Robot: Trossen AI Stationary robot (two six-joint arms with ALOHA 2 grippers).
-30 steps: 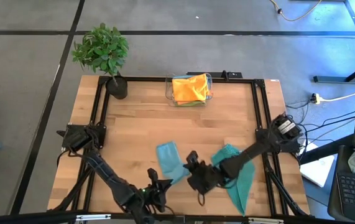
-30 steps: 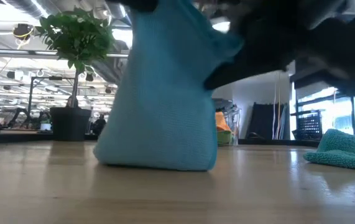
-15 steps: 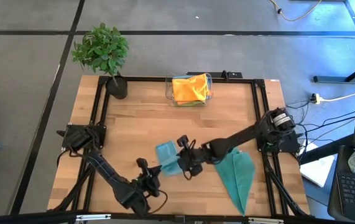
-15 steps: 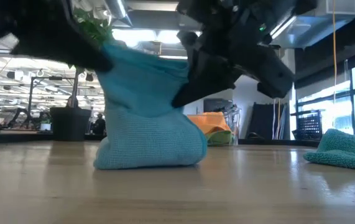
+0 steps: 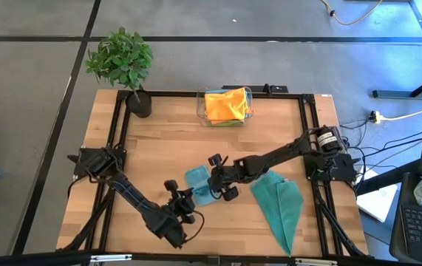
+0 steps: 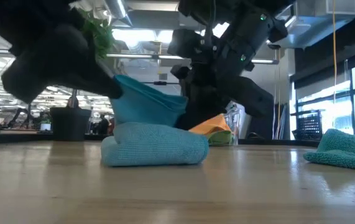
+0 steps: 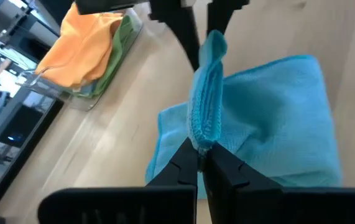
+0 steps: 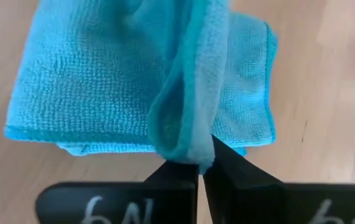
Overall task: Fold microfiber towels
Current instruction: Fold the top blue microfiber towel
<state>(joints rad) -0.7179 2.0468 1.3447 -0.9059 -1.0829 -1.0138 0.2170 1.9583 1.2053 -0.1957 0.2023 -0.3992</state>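
A blue-green microfiber towel [image 5: 199, 185] lies partly doubled on the wooden table, near its middle toward the near edge. One edge of it [image 6: 146, 102] is raised above the folded part [image 6: 155, 144]. My left gripper [image 5: 183, 198] is shut on that raised edge at the towel's near-left. My right gripper [image 5: 216, 182] is shut on the same edge at the towel's right. A second teal towel [image 5: 278, 203] lies crumpled to the right. An orange towel [image 5: 225, 103] over a lime green one sits in the clear bin. My left gripper pinches one end of the towel's raised edge [image 7: 201, 138] between its two fingers; the edge runs as a bunched strip away from them. That edge is lifted, and the rest of the towel lies on the table. My right gripper pinches the other end of the raised edge [image 8: 183, 144] between its two fingers, the cloth bunched into a fold there. The held edge hangs slack above the towel's lower layers, which lie on the table.
A clear plastic bin [image 5: 202, 111] stands at the far edge in the middle. A potted plant [image 5: 126, 63] stands at the far left corner. A black frame [image 5: 118, 140] runs along the table's sides. Bare wood lies to the left of the towel.
Both grippers have gone down and toward the table's far edge, the right one also leftward, carrying the towel's held edge. The towel, which hung tall from the grippers, has sunk and folded over onto itself; its lower part has stayed on the table.
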